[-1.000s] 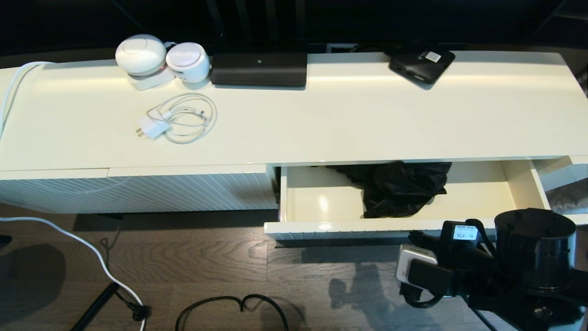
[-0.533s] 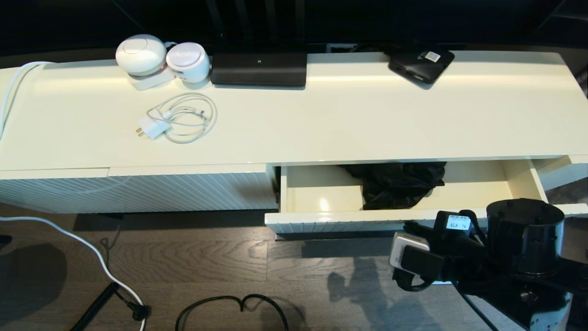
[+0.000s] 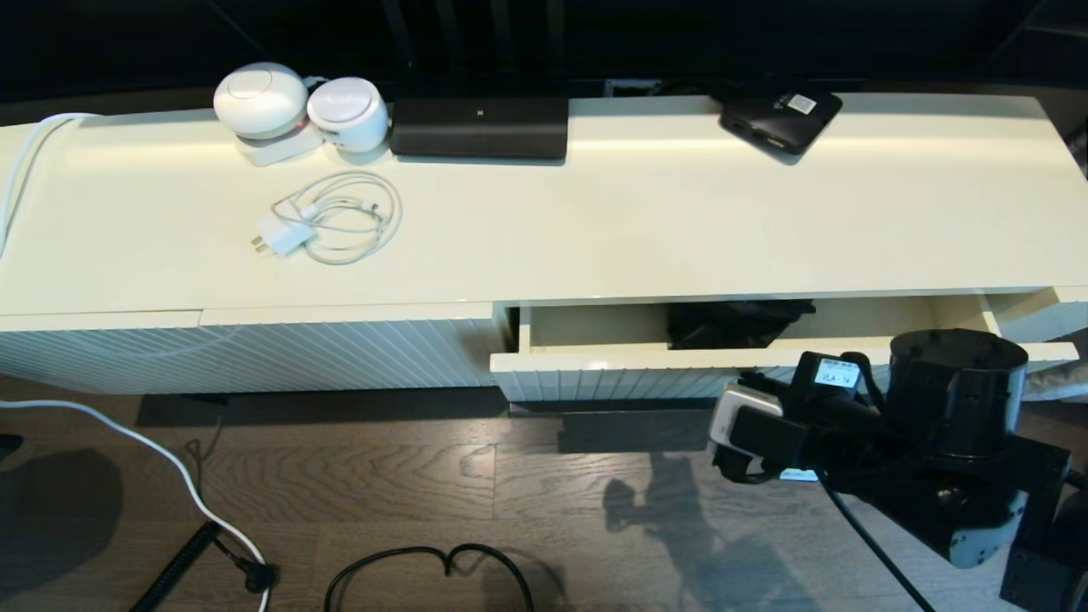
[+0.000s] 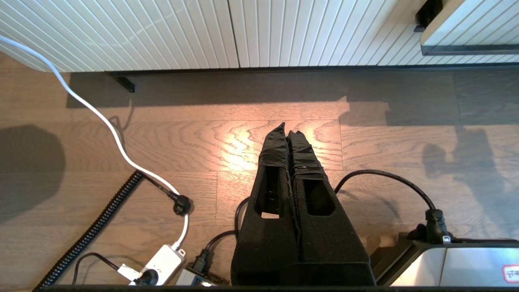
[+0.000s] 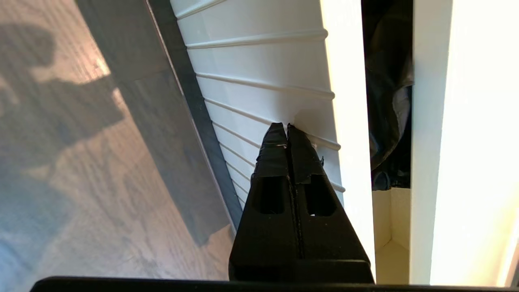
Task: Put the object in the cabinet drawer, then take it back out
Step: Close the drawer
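The black folding umbrella (image 3: 731,323) lies inside the cream cabinet drawer (image 3: 612,378); only a strip of its bunched fabric shows through the narrow gap under the cabinet top. In the right wrist view the same umbrella fabric (image 5: 385,101) fills only the upper part of that gap. My right gripper (image 5: 287,126) is shut with nothing in it, its tips pressed against the drawer's ribbed front (image 5: 263,61), above the dark bar (image 5: 194,113) along the front's lower edge. My left gripper (image 4: 287,129) is shut and empty, hanging over the wooden floor away from the drawer.
On the cabinet top (image 3: 646,229) stand two white round devices (image 3: 297,106), a coiled white charger cable (image 3: 331,221), a long black device (image 3: 478,127) and a flat black box (image 3: 780,119). Cables (image 3: 425,569) lie on the floor. A ribbed panel (image 3: 255,353) is left of the drawer.
The drawer has slid inward from wide open to a narrow gap. My right arm moved forward with it, and most of the umbrella is now covered by the cabinet top.
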Robot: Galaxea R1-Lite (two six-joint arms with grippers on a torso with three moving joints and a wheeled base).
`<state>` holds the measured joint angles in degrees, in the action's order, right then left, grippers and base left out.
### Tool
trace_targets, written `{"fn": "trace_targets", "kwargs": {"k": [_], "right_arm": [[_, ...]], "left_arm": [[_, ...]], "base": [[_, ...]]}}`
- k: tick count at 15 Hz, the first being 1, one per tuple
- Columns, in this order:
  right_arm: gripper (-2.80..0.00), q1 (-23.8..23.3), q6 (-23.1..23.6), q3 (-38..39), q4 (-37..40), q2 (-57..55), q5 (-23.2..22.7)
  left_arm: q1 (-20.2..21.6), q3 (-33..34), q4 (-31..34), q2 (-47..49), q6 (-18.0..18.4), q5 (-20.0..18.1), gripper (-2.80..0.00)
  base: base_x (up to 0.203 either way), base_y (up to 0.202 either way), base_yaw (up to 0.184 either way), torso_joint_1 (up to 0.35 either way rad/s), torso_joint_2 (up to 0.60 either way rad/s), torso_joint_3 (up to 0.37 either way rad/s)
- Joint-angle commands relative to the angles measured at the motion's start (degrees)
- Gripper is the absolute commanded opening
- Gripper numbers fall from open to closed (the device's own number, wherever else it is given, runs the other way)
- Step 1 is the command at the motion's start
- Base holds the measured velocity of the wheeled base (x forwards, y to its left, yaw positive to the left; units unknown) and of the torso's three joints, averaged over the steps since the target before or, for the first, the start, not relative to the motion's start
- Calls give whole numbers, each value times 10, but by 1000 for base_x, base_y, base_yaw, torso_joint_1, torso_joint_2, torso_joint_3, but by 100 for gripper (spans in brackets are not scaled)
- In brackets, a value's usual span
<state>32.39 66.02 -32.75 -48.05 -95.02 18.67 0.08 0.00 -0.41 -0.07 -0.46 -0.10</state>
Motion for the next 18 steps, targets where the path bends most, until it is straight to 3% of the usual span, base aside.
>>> {"fn": "trace_targets", "kwargs": {"k": [1, 18], "right_arm": [[-280, -10, 12, -7, -5, -7, -4], [-280, -64, 60, -65, -38, -53, -65]], "left_arm": [[0, 0, 0, 0, -1, 0, -280], [0, 0, 0, 0, -1, 0, -280]], "base": [[0, 0, 0, 0, 0, 0], [0, 0, 0, 0, 0, 0]]}}
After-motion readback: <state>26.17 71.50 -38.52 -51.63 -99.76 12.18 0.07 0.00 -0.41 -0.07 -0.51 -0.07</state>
